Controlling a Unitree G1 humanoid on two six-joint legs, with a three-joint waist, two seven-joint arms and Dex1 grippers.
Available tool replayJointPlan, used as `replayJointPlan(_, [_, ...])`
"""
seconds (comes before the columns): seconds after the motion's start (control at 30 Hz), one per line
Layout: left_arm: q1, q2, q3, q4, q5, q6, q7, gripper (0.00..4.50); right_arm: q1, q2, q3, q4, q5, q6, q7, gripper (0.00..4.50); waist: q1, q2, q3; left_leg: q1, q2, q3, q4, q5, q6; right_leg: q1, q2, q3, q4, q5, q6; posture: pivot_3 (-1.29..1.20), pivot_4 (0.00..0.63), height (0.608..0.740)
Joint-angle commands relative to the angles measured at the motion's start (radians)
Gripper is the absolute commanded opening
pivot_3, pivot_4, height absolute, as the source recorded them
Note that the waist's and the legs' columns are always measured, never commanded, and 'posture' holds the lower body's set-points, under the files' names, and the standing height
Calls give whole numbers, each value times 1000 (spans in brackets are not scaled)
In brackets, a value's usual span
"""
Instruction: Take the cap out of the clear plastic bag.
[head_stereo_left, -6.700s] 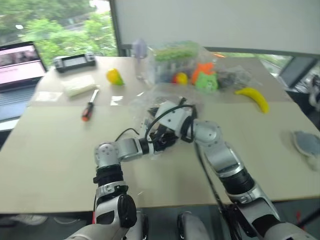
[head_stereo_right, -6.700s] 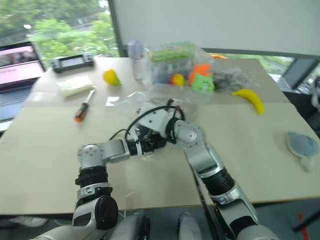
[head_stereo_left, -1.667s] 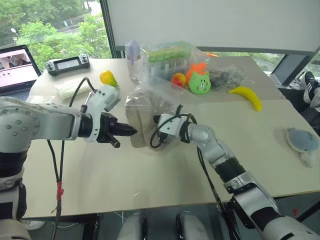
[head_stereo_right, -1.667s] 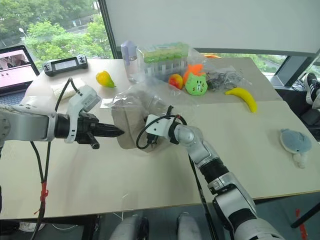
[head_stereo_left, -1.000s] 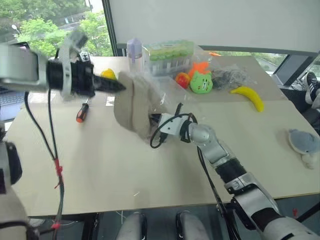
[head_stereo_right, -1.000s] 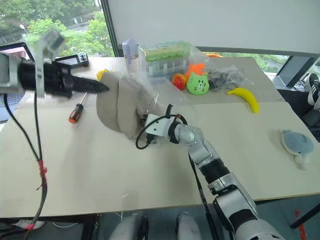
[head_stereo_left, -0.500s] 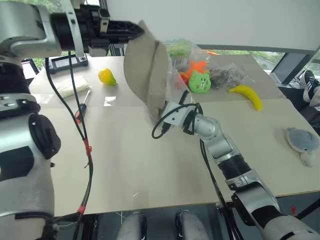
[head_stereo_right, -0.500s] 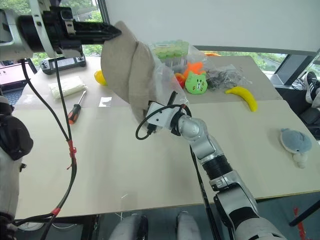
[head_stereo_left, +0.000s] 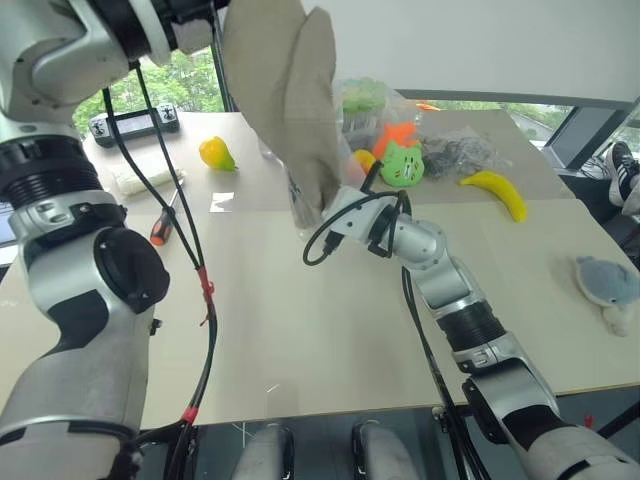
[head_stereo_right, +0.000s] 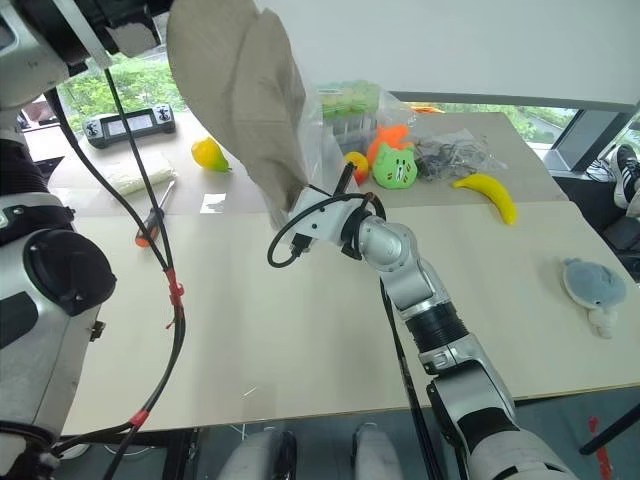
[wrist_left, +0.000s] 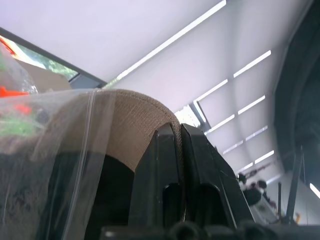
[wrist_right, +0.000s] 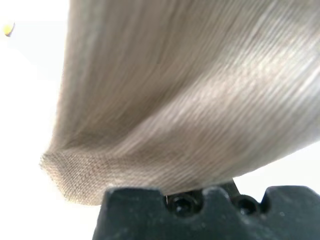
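The cap (head_stereo_left: 290, 90) hangs folded in the air above the surface (head_stereo_left: 300, 330), its lower end just above the right hand (head_stereo_left: 318, 205). The left hand (wrist_left: 179, 137) is closed on the cap's upper edge, fingers pressed together with fabric between them. The right hand is closed; it appears to pinch the clear plastic bag (head_stereo_right: 325, 150), which clings along the cap's lower side, though its fingertips are hidden behind the fabric. Behind: a banana (head_stereo_left: 495, 192), a green toy (head_stereo_left: 403, 163), a screwdriver (head_stereo_left: 163, 222).
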Motion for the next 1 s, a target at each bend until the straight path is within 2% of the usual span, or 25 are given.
replayJointPlan(0.03, [-164,42,155,-160,-103,-166,-49,57,87,-20,83,90,-50,32,56,0,-7,-6,1,0,0,0,0,0,0,0,0,0,0,0,0,0,150,738])
replayJointPlan(0.1, [-149,58,140,-172,-86,-227,-41,57,89,-23,83,90,-52,32,57,0,-8,-6,1,-1,2,-1,0,-1,-2,0,2,-1,-2,0,0,0,150,738])
replayJointPlan(0.17, [-134,84,122,-167,-20,-288,-48,57,91,-27,84,91,-55,30,57,0,-7,2,2,0,-1,2,-1,-1,-1,0,-2,0,-2,0,0,0,150,738])
replayJointPlan(0.27, [-98,88,98,-184,-18,-319,-59,57,91,-28,83,92,-57,30,56,0,8,0,2,9,0,2,-1,-1,-1,9,-1,-2,-2,0,1,0,150,738])
replayJointPlan(0.47, [20,107,-20,-294,-94,-189,-118,57,95,-30,80,83,-58,40,54,0,10,-3,2,7,-1,0,5,1,-3,9,-1,-2,0,2,0,0,150,738])
replayJointPlan(0.6, [176,165,-115,-430,-27,-109,-225,57,93,-36,63,85,-47,55,53,0,5,-3,2,6,0,1,5,2,0,7,0,-1,3,2,0,0,150,738])
replayJointPlan(0.7, [304,186,-173,-549,77,-96,-320,57,78,-53,47,101,-52,59,42,0,4,-3,2,6,0,1,4,2,0,6,1,0,2,2,0,0,150,738])
replayJointPlan(0.83, [455,214,-245,-726,308,-157,-522,57,52,-96,38,136,-73,50,21,0,4,-3,2,5,0,1,3,2,0,6,1,0,0,2,0,0,150,738])
replayJointPlan(1.0, [576,214,-321,-822,541,-250,-668,57,31,-193,35,150,-127,22,-15,0,12,-3,3,4,0,1,3,2,0,6,1,-1,-2,2,0,0,150,738])
